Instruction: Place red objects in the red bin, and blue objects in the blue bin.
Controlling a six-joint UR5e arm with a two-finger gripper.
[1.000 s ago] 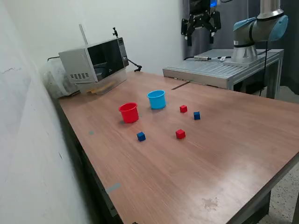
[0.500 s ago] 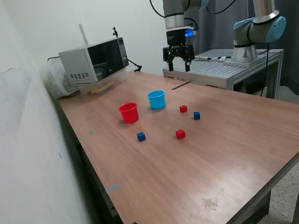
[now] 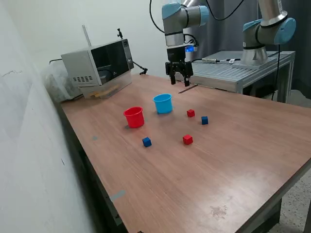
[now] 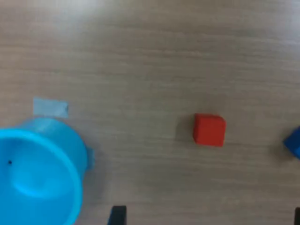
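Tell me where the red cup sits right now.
In the exterior view the red cup stands upright on the wooden table, just to that view's left of the light blue cup, with a blue cube nearer the camera. The wrist view does not show it.

Wood-grain desk (image 3: 228, 160) with glare patches, pushed against a plain white wall (image 3: 29, 145). Grey microwave (image 3: 97, 60) at the desk's far corner, clear plastic bag (image 3: 54, 80) beside it. Grey metal table (image 3: 233, 73) behind. Dark curtain (image 3: 238, 24) at the back; speckled floor (image 3: 296, 213).
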